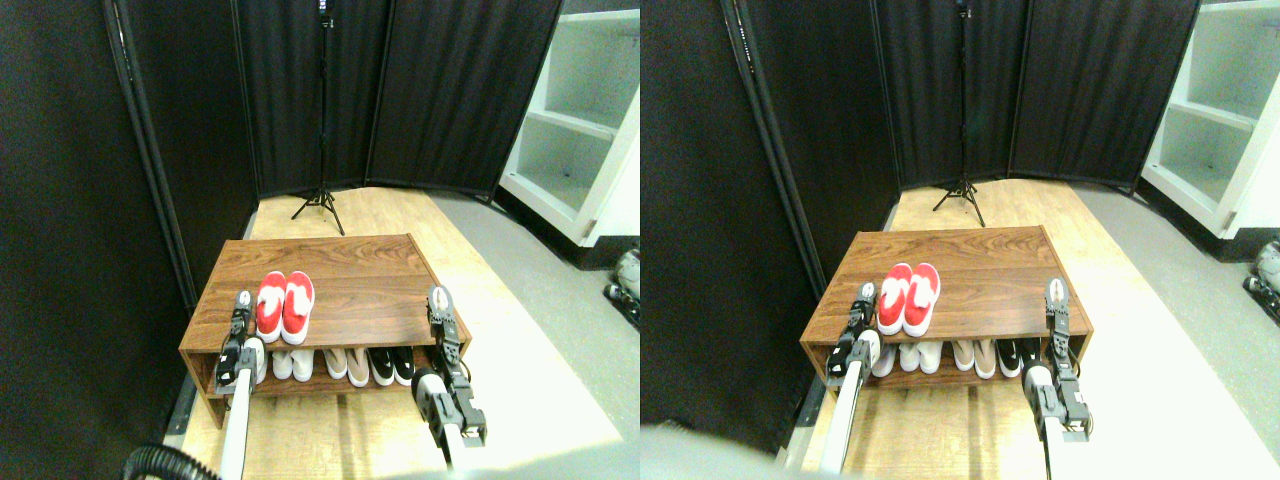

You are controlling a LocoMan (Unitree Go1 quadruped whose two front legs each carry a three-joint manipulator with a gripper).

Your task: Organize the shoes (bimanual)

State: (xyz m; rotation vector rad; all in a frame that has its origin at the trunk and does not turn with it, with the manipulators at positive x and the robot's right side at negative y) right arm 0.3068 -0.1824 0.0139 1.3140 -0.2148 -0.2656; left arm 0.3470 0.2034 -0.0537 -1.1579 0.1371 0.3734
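the red shoes [284, 305] sit side by side on top of the wooden shoe rack [370, 285], toward its left half, toes pointing away at the curtain and heels toward the robot, the two touching along their inner edges and lined up pretty evenly. so judging by that, the organizing looks mostly done, the pair reads as neat and squared to the rack, and what's left is probably just backing the arms away or a small nudge if anything. the left gripper [241, 303] is just beside the left shoe, whether it's actually touching is too small to tell, and the right gripper [439, 300] is well apart from the pair over by the rack's right edge. honestly can't tell if either one has its jaws spread or pressed together, they're tiny here. the shoes look like soft fabric slip-ons, bright red with white lining and white soles, rounded and low. the rack has a dark walnut-looking grain top, flat and smooth, with a lower shelf holding a white pair [291, 363], a beige pair [347, 364] and a black pair [391, 364] in a row. pale wood floor [330, 440] underneath, black curtain [440, 90] behind, with a tripod [322, 195] and a white shelf unit [580, 120] off to the right.
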